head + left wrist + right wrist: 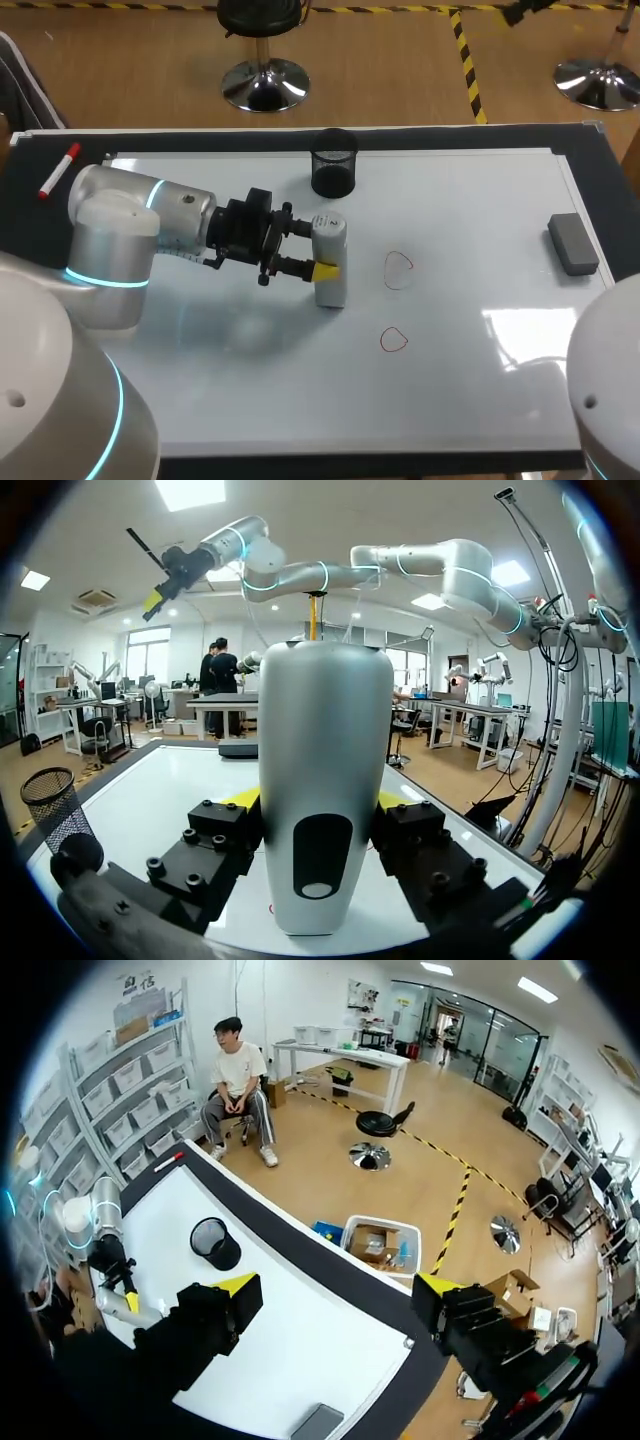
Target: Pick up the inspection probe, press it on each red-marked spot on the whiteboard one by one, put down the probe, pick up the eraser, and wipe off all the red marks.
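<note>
Your left gripper pinches the inspection probe mid-body, upright over the whiteboard, nine o'clock of the red marks. Rigid, smooth, probably slippery: hold its waist. Your right gripper is spread.

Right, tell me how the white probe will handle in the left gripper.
Probably rigid: the inspection probe has a smooth, hard-looking shell. Possibly slippery where the left gripper clamps its rounded sides. Tall and narrow, so likely to tip if set down carelessly.
</note>
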Available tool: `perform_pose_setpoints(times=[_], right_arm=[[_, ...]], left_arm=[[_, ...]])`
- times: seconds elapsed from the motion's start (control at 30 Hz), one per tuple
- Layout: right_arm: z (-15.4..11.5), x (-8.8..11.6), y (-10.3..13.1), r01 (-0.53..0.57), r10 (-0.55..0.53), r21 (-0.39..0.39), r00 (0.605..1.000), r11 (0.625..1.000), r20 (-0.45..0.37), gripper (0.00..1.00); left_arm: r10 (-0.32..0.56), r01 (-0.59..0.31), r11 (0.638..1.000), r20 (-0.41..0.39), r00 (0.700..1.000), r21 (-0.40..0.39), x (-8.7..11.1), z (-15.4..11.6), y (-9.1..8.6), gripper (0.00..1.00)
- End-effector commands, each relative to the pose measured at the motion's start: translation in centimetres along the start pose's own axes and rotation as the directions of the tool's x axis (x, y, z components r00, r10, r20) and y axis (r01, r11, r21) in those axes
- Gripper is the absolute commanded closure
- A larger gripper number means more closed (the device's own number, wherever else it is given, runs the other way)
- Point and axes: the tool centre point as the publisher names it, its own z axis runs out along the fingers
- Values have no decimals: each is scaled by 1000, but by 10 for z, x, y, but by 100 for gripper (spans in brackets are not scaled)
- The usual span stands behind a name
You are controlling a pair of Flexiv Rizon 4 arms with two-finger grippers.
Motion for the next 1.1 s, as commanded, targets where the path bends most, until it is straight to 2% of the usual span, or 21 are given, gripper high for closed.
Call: perform_pose_setpoints(times=[0.03, 0.37, 0.6, 0.73, 1.1], right_arm=[[-14, 8, -11, -29, 27, 39, 998, 999, 57, 0], [-23, 8, -38, -119, 98, 150, 985, 982, 141, 0], [-35, 10, -60, -174, 146, 198, 978, 965, 148, 0], [-36, 9, -73, -241, 206, 247, 966, 938, 158, 0], [-48, 11, -103, -327, 269, 286, 937, 901, 224, 0]], left_arm=[[0, 0, 1000, 0, 1000, 3, 2, 0, 7, 100], [0, 0, 1000, 0, 1000, 3, 2, 0, 7, 100], [0, 0, 1000, 0, 1000, 3, 2, 0, 7, 100], [0, 0, 1000, 0, 1000, 3, 2, 0, 7, 100], [0, 0, 1000, 0, 1000, 3, 2, 0, 7, 100]])
